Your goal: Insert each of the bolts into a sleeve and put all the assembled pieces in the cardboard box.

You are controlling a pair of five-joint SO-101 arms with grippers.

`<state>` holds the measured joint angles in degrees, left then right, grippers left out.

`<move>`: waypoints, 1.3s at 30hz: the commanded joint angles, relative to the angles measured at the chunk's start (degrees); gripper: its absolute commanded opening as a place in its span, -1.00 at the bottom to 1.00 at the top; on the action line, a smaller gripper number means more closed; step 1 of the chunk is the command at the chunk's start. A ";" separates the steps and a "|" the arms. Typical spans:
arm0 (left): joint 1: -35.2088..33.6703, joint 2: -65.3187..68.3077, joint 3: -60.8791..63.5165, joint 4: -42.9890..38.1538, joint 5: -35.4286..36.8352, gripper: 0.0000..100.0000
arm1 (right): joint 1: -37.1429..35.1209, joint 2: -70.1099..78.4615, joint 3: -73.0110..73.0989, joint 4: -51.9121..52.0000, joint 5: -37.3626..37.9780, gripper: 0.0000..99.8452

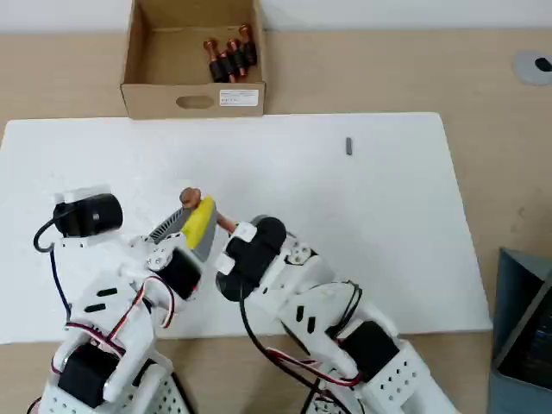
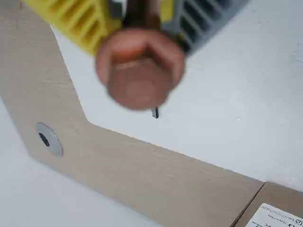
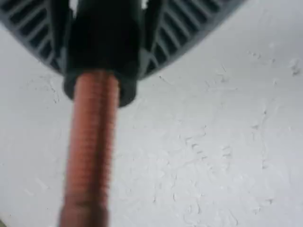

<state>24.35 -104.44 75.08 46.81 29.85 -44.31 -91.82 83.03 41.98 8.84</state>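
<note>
Just left of the middle of the mat, the copper bolt (image 1: pixel 190 197), judged stiff, light and slippery, is pinched on its shank by the left gripper (image 1: pixel 191 216). Its thread is entered in the black sleeve (image 3: pixel 102 61), which is clamped by the right gripper (image 3: pixel 106 28). The cardboard box (image 1: pixel 134 60) is at 12 o'clock.

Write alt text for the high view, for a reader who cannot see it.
Two robot arms meet over a white mat, the left gripper holding a copper bolt whose thread points toward the right arm. Behind them a cardboard box holds several assembled pieces, and a small dark piece lies alone on the mat.
</note>
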 commanded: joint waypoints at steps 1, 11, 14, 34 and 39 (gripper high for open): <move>1.93 -0.04 -0.88 0.44 -1.49 -1.00 | -0.57 -0.75 -4.70 -1.76 0.53 -0.98; -3.52 -0.04 -0.79 -3.60 -1.32 -1.00 | -0.57 -0.75 -4.79 -1.76 0.53 -0.98; -3.52 -0.04 -0.53 -3.52 -1.14 -1.00 | -0.57 -0.75 -4.88 -1.76 0.53 -0.98; 12.84 -0.04 6.95 5.10 -3.69 -0.99 | -0.75 -0.75 -5.05 -1.76 0.62 -0.98; 11.16 -0.04 6.59 5.10 -7.82 -0.95 | -0.75 -0.75 -5.05 -1.76 0.62 -0.98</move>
<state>33.23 -104.53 81.32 50.15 23.43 -44.66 -91.74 82.42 42.07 9.19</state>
